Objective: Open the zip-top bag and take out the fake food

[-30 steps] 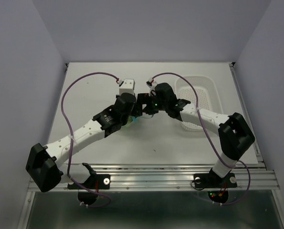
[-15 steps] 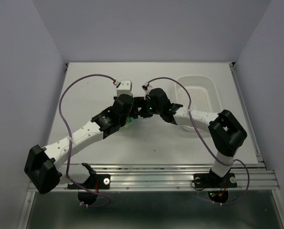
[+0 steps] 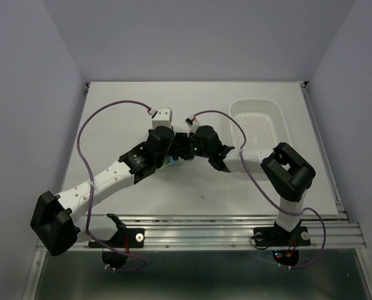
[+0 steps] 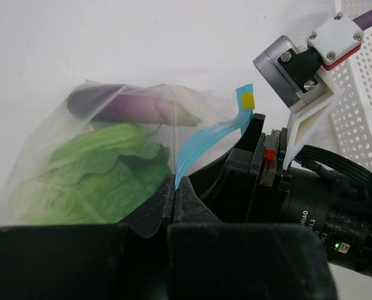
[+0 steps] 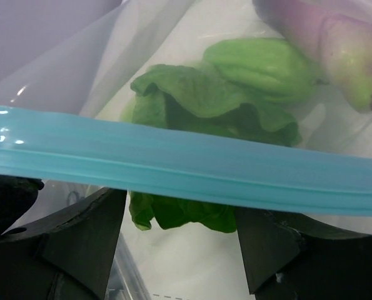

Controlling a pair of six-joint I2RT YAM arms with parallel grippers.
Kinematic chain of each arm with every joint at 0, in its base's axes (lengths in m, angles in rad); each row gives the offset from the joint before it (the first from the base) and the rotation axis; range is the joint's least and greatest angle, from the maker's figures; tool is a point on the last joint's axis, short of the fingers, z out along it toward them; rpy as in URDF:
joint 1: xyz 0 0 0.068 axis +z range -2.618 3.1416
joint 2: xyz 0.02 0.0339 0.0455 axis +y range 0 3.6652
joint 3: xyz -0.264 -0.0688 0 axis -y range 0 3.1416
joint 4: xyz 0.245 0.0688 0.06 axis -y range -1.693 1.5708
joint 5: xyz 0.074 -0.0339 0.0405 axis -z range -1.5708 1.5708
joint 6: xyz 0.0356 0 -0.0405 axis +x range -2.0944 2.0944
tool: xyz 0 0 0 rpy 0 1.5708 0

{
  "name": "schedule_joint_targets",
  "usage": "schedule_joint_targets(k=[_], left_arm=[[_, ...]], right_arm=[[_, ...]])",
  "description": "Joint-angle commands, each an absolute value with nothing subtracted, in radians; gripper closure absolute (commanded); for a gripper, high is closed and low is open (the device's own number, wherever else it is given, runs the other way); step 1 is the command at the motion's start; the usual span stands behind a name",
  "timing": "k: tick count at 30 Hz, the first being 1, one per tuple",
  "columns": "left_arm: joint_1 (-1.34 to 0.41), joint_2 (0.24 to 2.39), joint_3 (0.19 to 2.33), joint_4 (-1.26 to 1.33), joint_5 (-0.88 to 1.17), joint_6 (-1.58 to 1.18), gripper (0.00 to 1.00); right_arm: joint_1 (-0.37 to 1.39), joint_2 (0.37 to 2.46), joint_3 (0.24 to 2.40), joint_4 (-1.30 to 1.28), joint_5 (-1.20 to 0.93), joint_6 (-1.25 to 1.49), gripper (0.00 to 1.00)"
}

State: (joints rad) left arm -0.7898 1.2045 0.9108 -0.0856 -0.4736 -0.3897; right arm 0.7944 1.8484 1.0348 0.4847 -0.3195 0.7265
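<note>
Beneath both pincers lies the white table (image 3: pixel 110 125), and on the outer side of the right pincer (image 5: pixel 180 206) sits a white perforated basket (image 3: pixel 261 125). Between the two pincers rests the zip-top bag (image 4: pixel 42 169) with the fake food inside. Its clear body spreads away from the tips of the left pincer (image 4: pixel 174 199). That pincer's jaws are pressed together on the bag's edge.

Just beyond those tips is the leafy green piece (image 4: pixel 104 169). Past it, farthest from the left pincer, the purple piece (image 4: pixel 120 106) lies crosswise to the pincer's reach, its pale green stem end toward the right pincer.

From the left jaws the teal zip strip (image 4: pixel 201 147) slants toward the right pincer, ending in a small yellow tab (image 4: pixel 247 99) just above it. In the right wrist view the strip runs straight across, just ahead of the right pincer's fingers, which stand apart.

On the black housing behind the right pincer, white letters reading "MIAO" (image 4: pixel 314 220) can be made out; anything before them is hidden.
</note>
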Motion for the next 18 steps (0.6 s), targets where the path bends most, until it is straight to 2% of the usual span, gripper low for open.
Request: schedule_joint_targets(k=[1,6,12,18], left_arm=[[-0.81,1.166,0.9,-0.008,-0.385,-0.422,1.0],[-0.81,1.16,0.896,-0.008,-0.365,-0.425,1.0],[-0.81,1.157,0.893,0.021,-0.351,-0.425,1.0],[-0.81,1.151,0.882,0.021,-0.365,-0.431,1.0]], right_arm=[[0.824,1.868,1.014,0.799,-0.391,0.784,0.28],[0.824,1.89,1.032,0.779,-0.37,0.787,0.29],[0.824,1.922,1.046,0.764,-0.333,0.815,0.41],[0.824,1.914,1.054,0.717,-0.316,0.807,0.72]])
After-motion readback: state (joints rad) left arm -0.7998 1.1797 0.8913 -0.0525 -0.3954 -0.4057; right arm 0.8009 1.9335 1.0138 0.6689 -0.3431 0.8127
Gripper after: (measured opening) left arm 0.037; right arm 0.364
